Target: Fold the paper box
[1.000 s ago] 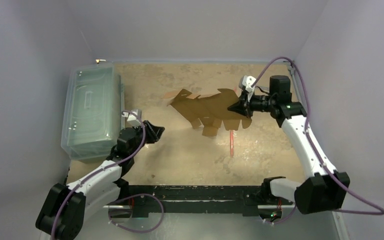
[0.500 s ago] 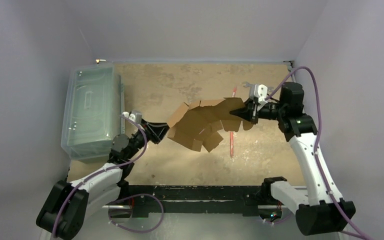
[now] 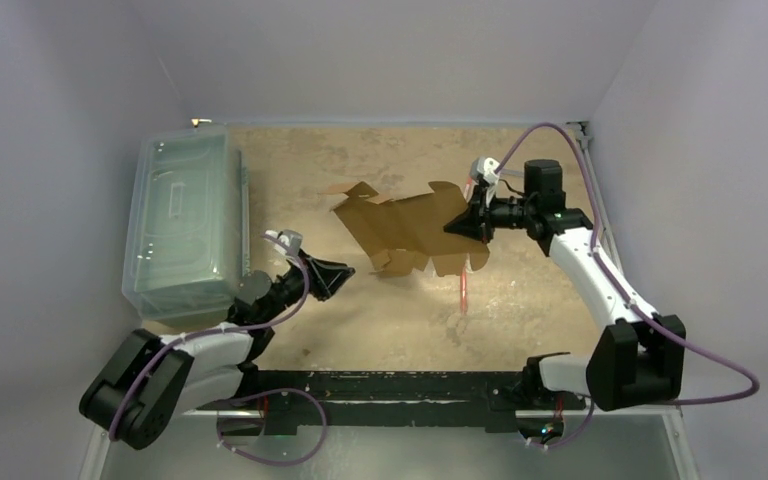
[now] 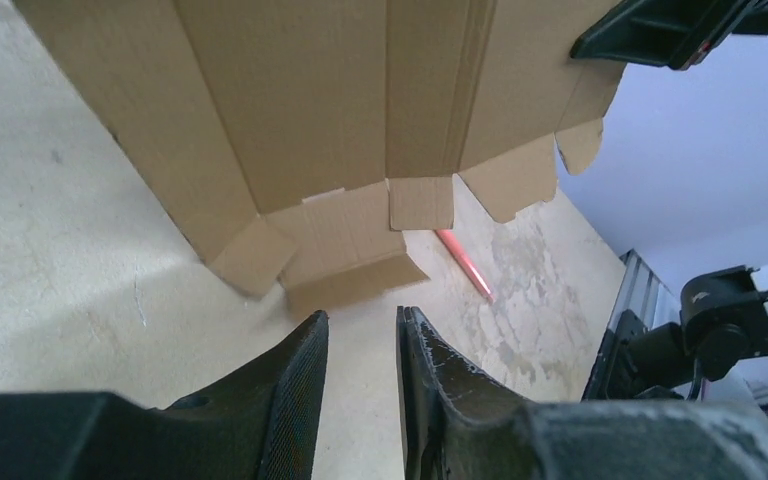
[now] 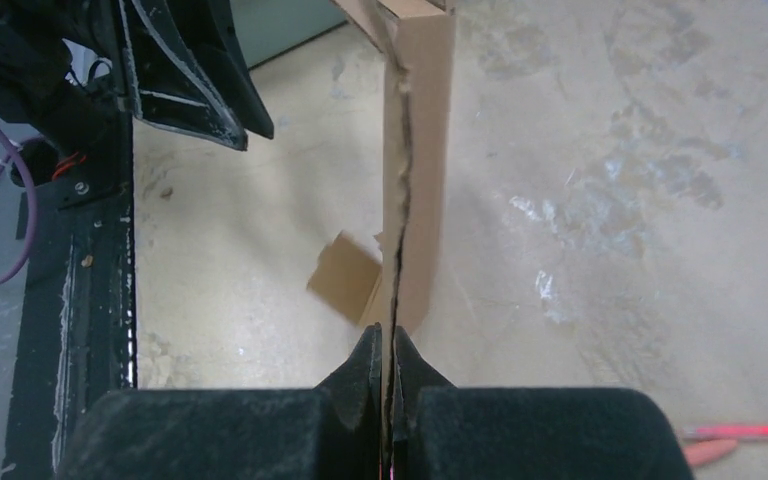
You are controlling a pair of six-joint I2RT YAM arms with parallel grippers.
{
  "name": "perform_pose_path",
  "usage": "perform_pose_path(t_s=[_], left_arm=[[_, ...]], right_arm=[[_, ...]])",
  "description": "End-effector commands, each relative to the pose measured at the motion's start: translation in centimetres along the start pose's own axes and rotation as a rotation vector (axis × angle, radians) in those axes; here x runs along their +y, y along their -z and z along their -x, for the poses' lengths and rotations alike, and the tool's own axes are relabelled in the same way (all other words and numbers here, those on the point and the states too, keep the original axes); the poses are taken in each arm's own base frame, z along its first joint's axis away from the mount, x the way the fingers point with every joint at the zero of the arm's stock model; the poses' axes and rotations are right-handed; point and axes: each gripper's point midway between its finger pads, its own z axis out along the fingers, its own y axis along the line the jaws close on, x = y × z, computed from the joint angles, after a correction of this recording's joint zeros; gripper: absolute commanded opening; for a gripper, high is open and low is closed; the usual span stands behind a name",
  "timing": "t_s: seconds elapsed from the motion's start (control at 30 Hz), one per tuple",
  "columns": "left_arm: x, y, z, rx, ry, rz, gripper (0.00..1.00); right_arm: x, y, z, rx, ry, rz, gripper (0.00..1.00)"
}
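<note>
The paper box [image 3: 400, 222] is a flat brown die-cut cardboard sheet in the middle of the table, raised at its right end with its near flaps hanging toward the tabletop. My right gripper [image 3: 463, 222] is shut on the sheet's right edge; in the right wrist view the cardboard [image 5: 420, 150] runs edge-on between the closed fingers of the right gripper [image 5: 388, 335]. My left gripper [image 3: 338, 275] hovers low near the sheet's near-left flaps, apart from them. In the left wrist view, the left gripper [image 4: 360, 320] stands slightly open and empty, facing the paper box [image 4: 340, 110].
A large clear plastic bin [image 3: 185, 225] lies along the table's left side. A red pen [image 3: 463, 288] lies on the table under the sheet's near-right flaps, also seen as the red pen [image 4: 465, 265] past the left fingers. A black rail [image 3: 390, 385] spans the near edge.
The right gripper lowered the sheet a little and moved slightly toward the near side. The left gripper moved right along the table toward the sheet's near flaps.
</note>
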Motion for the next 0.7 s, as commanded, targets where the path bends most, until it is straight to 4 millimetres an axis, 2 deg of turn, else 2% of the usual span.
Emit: perform_pose_path(t_s=[0.0, 0.1, 0.17, 0.23, 0.33, 0.43, 0.5, 0.57, 0.67], left_arm=[[-0.2, -1.8, -0.1, 0.033, -0.066, -0.031, 0.31], [0.6, -1.6, 0.3, -0.004, -0.061, 0.013, 0.31], [2.1, -0.9, 0.6, -0.030, -0.062, 0.105, 0.33], [3.9, -0.2, 0.8, -0.039, -0.066, 0.215, 0.44], [4.7, 0.4, 1.9, -0.078, -0.081, 0.286, 0.58], [6.2, 0.8, 2.8, -0.091, -0.082, 0.393, 0.60], [7.7, 1.3, 2.7, -0.088, -0.068, 0.483, 0.55], [8.4, 1.5, 2.5, -0.086, -0.058, 0.520, 0.34], [8.7, 0.9, 2.1, -0.062, -0.041, 0.527, 0.21]], right_arm=[[-0.4, -0.8, 0.1, 0.014, 0.010, -0.011, 0.00], [-0.6, -0.5, 0.2, 0.019, 0.030, -0.042, 0.00], [-0.6, -0.2, 0.4, 0.022, 0.054, -0.060, 0.00], [-0.5, 0.0, 0.4, 0.029, 0.069, -0.059, 0.00], [-0.2, 0.0, 0.1, 0.039, 0.086, -0.036, 0.00], [0.0, 0.2, 0.4, 0.040, 0.099, -0.032, 0.00], [0.1, 0.4, 0.8, 0.035, 0.113, -0.039, 0.00], [0.5, 0.7, 1.3, 0.024, 0.129, -0.040, 0.00], [1.3, 0.8, 1.9, 0.003, 0.144, -0.017, 0.00]])
